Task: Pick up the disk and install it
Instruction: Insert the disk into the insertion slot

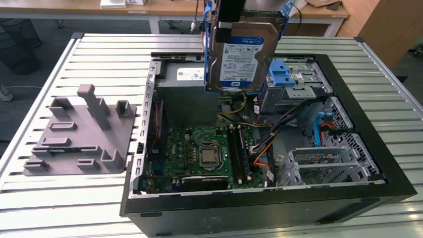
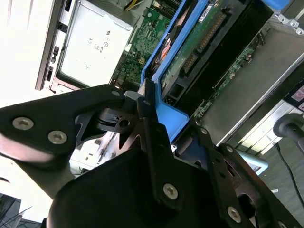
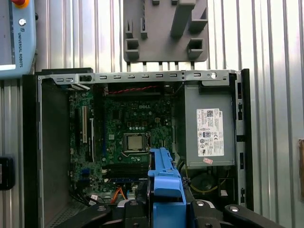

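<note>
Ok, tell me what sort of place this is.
Probably a robotics lab or workshop: an open desktop computer case on a slatted metal table, a grey fixture block beside it, wooden desks behind, the gripper holding the disk.

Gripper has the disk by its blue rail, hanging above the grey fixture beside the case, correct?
Not quite. The gripper does hold the disk by its blue rail, but the exterior view shows it hanging above the open case, near the power-supply box, not above the grey fixture.
</note>
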`<move>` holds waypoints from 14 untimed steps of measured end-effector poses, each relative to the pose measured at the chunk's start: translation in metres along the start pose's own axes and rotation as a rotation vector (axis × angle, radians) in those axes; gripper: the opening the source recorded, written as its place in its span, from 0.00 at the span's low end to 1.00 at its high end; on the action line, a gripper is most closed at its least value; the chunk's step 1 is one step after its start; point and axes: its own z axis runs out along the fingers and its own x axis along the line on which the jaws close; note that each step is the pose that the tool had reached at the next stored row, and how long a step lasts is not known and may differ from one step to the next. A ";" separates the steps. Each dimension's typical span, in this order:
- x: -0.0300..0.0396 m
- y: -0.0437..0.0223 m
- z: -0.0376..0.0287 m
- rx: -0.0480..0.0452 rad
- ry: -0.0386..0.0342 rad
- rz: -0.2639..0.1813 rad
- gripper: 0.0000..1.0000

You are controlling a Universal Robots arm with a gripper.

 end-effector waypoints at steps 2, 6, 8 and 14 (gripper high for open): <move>0.0001 0.0000 0.0000 0.0000 0.0000 0.000 0.36; 0.0002 0.0000 0.0000 0.0000 -0.0001 0.000 0.36; 0.0002 0.0000 0.0000 0.0000 -0.0001 0.000 0.36; 0.0111 -0.0006 0.0003 0.0000 0.0001 0.000 0.36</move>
